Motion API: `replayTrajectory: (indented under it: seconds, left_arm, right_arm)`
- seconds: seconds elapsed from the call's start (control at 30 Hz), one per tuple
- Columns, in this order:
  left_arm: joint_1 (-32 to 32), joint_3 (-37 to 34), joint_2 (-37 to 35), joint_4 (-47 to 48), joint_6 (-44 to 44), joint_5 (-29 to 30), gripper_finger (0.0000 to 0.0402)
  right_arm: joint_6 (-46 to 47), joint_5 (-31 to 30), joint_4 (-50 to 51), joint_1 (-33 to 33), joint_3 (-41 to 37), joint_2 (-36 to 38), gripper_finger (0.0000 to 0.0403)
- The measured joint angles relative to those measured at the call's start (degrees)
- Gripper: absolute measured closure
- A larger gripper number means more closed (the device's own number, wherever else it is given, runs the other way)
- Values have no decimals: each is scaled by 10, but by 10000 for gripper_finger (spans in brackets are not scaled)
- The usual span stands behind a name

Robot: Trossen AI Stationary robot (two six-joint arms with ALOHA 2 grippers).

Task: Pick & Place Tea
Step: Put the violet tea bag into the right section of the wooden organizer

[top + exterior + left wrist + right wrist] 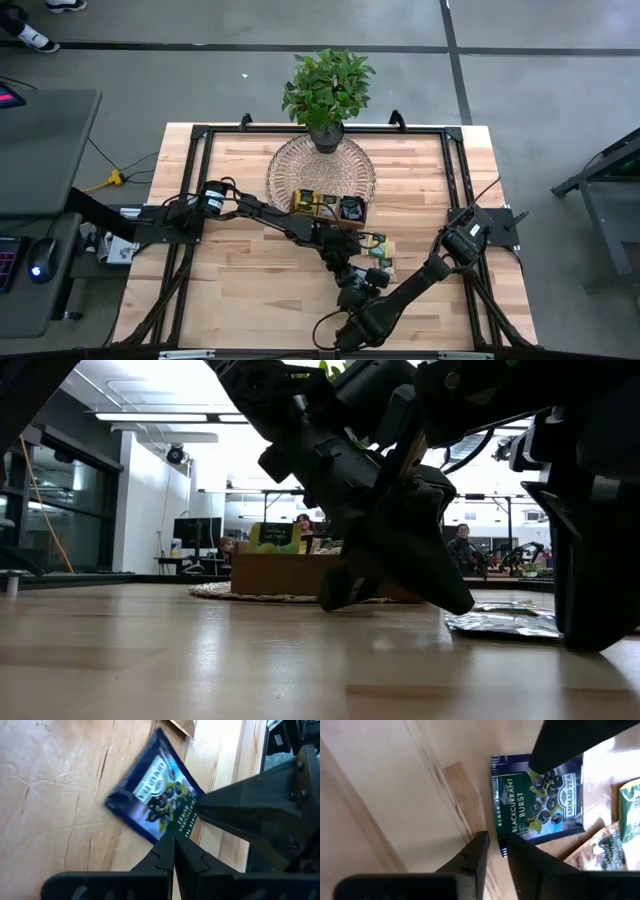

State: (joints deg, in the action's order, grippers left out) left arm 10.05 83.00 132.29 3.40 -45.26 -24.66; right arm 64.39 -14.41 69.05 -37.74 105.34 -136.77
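Observation:
A dark blue tea sachet printed "Blackcurrant Burst" lies flat on the wooden table, right of centre toward the near edge. My left gripper is shut, with its tips at one edge of the sachet. My right gripper points steeply down. Its fingers stand a narrow gap apart, with the sachet's corner showing in that gap; I cannot tell whether they touch it. In the high view both grippers cover this sachet. Other tea sachets lie just beyond it. My left gripper rests its shut fingertips on the sachet's lettered edge. It slants down from the table's left and far side. The sachet stays flat on the table under the tips.
The brown wooden tray holding more sachets stands on a round woven mat with a potted plant at the far middle. A yellow-green sachet and another lie close beside the blue one. Bare wood lies to the left.

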Motion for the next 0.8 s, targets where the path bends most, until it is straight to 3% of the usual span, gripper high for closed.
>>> replayTrajectory:
  seconds: [0.2, 0.53, 0.8]
  left_arm:
    - [1, 0, 0, -3, 2, 11, 402]
    - [2, 0, -1, -3, 16, 47, 401]
    - [1, 46, 3, 45, 111, 51, 401]
  right_arm:
    - [18, 5, -10, 4, 0, 0, 396]
    - [26, 6, -22, -2, -3, 28, 401]
    - [17, -12, -21, -9, -2, 100, 402]
